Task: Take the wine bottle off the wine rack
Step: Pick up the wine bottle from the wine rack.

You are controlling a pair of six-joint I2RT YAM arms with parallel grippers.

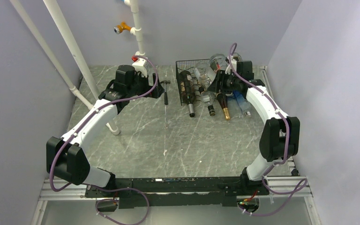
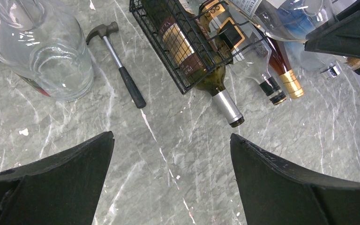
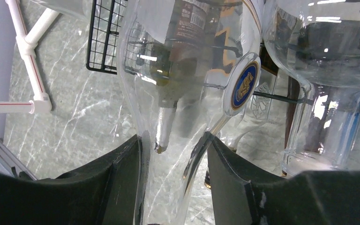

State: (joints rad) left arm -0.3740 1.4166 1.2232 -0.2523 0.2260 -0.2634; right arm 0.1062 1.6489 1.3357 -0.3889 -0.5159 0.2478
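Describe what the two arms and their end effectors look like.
Both the left arm and right arm have curved white links with bulky black joint housings. A purple cable loops along each. The left end effector and right end effector each have two broad matte black tapered fingers.

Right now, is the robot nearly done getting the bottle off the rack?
Not quite. Done: the right gripper is shut on the neck of the clear bottle with the blue medallion. In hand: that grip, though the bottle does not yet look clear of the wine rack. Left: pull it away and set it down. The left gripper hangs open, holding nothing.
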